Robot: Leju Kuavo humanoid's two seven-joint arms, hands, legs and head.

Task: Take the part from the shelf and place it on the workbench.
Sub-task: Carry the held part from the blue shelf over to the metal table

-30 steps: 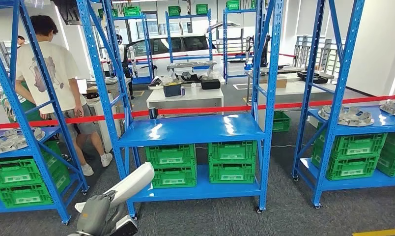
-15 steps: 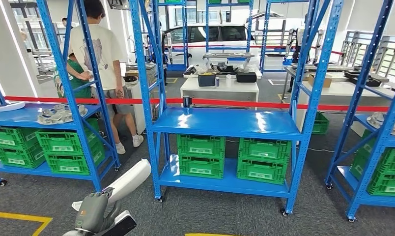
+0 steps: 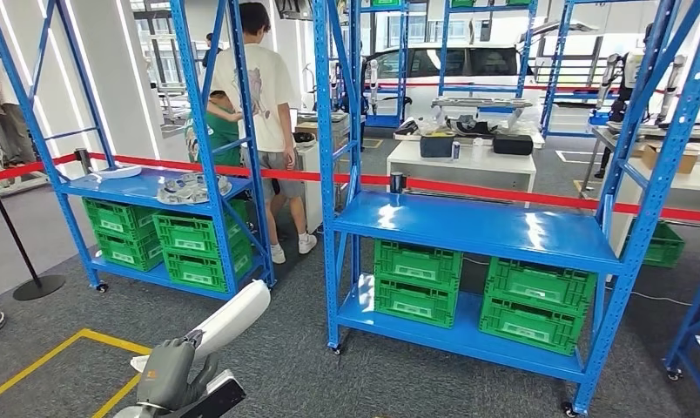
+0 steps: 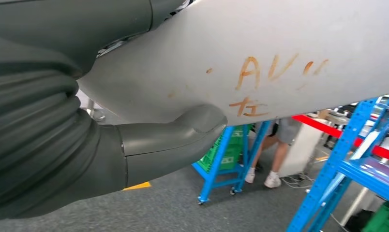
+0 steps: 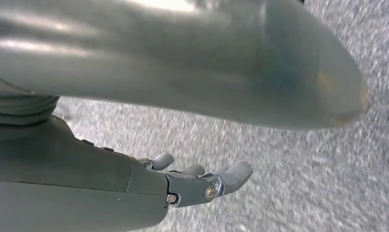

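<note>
- Blue metal racks stand on a grey carpeted workshop floor (image 3: pixel 312 348), with yellow tape lines at the near left and a red barrier ribbon running behind the racks.
- Green crates (image 3: pixel 414 283) fill the lower tier of the middle rack, and its blue shelf (image 3: pixel 468 228) is empty, with the dark head of a barrier post just behind it.
- On the left rack's shelf (image 3: pixel 146 185) lie silvery metal pieces; a person in a pale T-shirt (image 3: pixel 264 96) stands just behind it.
- At the bottom of the head view, the left hand (image 3: pixel 168 376) grips a long white part (image 3: pixel 233 318).
- In the left wrist view the thumb (image 4: pixel 183 133) presses against the part's pale underside, which bears orange handwriting.
- Its long axis runs from the hand forward, up and to the right, with the rounded free end pointing towards the middle rack.
- The right hand (image 5: pixel 202 181) hangs over the carpet, holding nothing, fingers loosely extended and apart.
- By my reading the pickup is done, since the part is off any shelf; carrying it to the workbench and setting it down remain.
- A white table (image 3: pixel 464 161) stands beyond the ribbon; whether that is the workbench cannot be told.
</note>
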